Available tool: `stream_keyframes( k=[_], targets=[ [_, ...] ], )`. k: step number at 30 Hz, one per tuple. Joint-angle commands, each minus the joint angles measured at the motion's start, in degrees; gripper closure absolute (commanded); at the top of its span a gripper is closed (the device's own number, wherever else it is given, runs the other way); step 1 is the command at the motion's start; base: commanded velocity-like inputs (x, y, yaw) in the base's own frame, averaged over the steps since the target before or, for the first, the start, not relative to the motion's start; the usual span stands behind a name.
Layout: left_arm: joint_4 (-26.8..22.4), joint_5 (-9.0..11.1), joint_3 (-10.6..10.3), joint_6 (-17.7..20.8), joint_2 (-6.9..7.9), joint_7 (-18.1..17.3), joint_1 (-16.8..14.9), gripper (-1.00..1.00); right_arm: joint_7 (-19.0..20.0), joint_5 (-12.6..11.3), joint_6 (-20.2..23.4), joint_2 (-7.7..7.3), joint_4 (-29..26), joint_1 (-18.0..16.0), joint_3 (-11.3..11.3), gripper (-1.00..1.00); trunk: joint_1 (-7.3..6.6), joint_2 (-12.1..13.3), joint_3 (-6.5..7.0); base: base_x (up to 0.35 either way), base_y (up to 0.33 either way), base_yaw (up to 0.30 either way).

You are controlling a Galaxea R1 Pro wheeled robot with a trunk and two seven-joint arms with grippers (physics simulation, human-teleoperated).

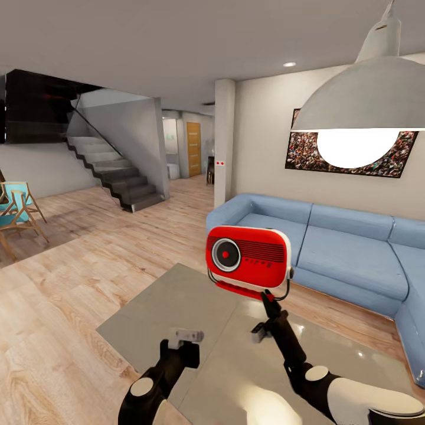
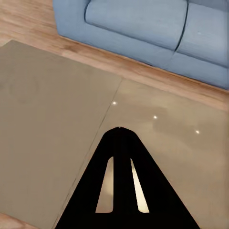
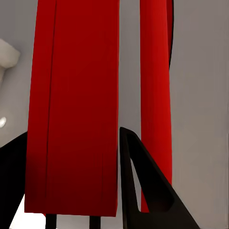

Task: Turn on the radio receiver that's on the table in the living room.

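Radio receiver point(image 1: 248, 255): glossy red box with rounded corners, round dial at its left end, ribbed grille to the right. Raised in the air above the surface, clear of the top, in front of the sofa. In the right wrist view its red body point(image 3: 74, 105) stands between the two dark fingers, close against them.

Right gripper point(image 1: 267, 297): arm reaches up from the lower right; jaws closed on the underside of the radio receiver, holding it aloft.

Left gripper point(image 1: 184, 345): hangs low over the near part of the surface, holding nothing. In the left wrist view its fingers point(image 2: 120, 143) meet at the tips; jaws closed and empty.

Table point(image 1: 195, 307): low, rectangular, glossy grey-beige top with small light reflections; a seam runs across it. Stands on the plank floor just before the sofa.

Sofa point(image 1: 348, 248): blue sectional, along the right wall, turning the corner at the far right.

Pendant lamp point(image 1: 369, 88): grey dome, bright white underside, upper right.

Crowd picture point(image 1: 307, 150): dark-framed, on the wall behind the lamp, partly hidden by it.

Staircase point(image 1: 112, 171): dark steps, far left.

Wooden chair point(image 1: 18, 215): teal seat, left edge.

Floor point(image 1: 88, 260): light wood planks.
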Motion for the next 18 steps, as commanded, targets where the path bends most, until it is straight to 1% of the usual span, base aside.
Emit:
stream_keyframes(
  k=[1,4,8,12,18],
  targets=[
    [-0.02,0.0,0.0,0.0,0.0,0.02,-0.01,1.0,-0.02,0.22,0.05,0.01,0.15,-0.01,-0.17,1.0,0.0,-0.01,0.01,0.0,0.0,0.0],
    [-0.08,-0.01,-0.01,0.01,0.0,0.18,-0.25,1.0,-0.02,0.23,0.35,0.01,0.76,-0.01,-0.12,1.0,0.0,-0.01,0.01,0.0,0.0,0.0],
    [-0.11,-0.06,0.06,0.92,0.0,0.27,-1.97,1.0,-0.02,0.22,0.47,0.01,1.38,-0.01,-0.07,1.0,0.0,-0.01,0.01,0.0,0.0,0.0],
    [-0.11,-0.07,0.07,2.79,0.0,0.31,-3.58,1.0,-0.02,0.14,0.47,0.01,1.6,-0.01,-0.14,1.0,0.0,-0.01,0.01,0.0,0.0,0.0],
    [-0.11,-0.02,0.07,3.54,0.0,0.22,-5.55,1.0,-0.02,-0.02,0.42,-0.01,1.77,-0.01,-0.21,1.0,0.0,-0.01,0.01,0.0,0.0,0.0]
  ],
)
